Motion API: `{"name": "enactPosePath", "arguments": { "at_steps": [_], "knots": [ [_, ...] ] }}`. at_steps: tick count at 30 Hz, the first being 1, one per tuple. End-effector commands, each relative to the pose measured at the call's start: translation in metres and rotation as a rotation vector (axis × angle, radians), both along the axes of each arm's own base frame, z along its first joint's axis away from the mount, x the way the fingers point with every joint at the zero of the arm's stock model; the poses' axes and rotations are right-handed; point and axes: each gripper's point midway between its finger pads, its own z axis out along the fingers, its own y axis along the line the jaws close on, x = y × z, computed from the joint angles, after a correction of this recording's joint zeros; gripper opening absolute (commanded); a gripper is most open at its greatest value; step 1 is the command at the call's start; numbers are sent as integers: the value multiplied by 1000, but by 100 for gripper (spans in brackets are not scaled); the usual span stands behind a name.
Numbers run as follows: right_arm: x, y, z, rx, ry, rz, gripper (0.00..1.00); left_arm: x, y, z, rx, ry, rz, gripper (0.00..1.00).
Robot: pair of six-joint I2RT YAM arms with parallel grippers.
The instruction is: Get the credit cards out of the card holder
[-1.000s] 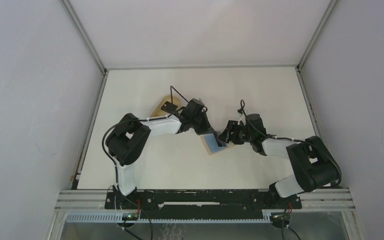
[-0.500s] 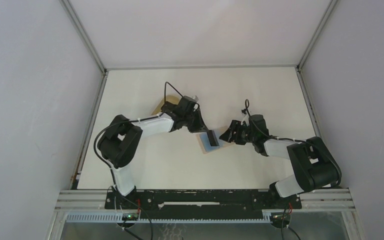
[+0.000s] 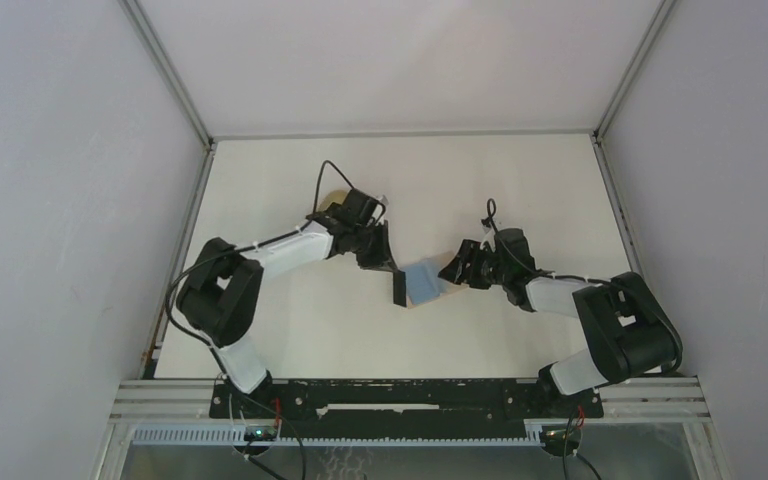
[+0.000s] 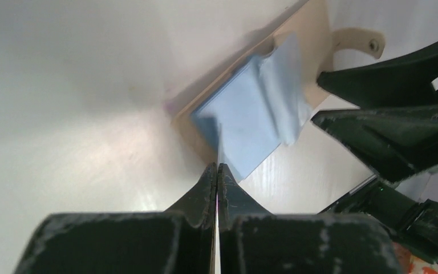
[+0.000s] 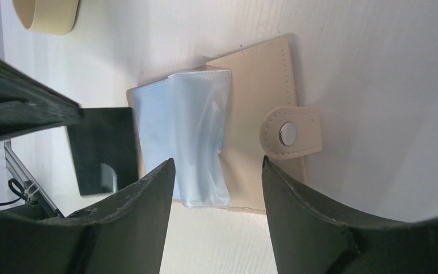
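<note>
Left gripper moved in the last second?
Yes. The left gripper, shut on a card, has shifted left toward the table's left edge, away from the card holder.

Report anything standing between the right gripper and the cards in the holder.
Only a clear sleeve over the blue credit cards. The open right gripper otherwise has clear access to the card holder; the left gripper's dark card sits aside.

In the right wrist view the picture's top edge cut off the tray (image 5: 45, 12), and from above the left arm (image 3: 290, 250) hid most of it. In the left wrist view the card (image 4: 219, 142) in the left claw (image 4: 217, 171) showed only as a thin edge, and the blue cards (image 4: 251, 114) looked blurry.
</note>
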Motion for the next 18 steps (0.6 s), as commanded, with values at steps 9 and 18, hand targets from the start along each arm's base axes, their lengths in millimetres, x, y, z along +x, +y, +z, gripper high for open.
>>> {"name": "enactPosePath", "arguments": {
  "at_steps": [9,18],
  "knots": [
    [5,0,3,-44,5,9,68,52,101,98,19,-249,217,0],
    [32,1,101,-52,-220,16,71,118,184,119,-79,-389,566,0]
  ]
}}
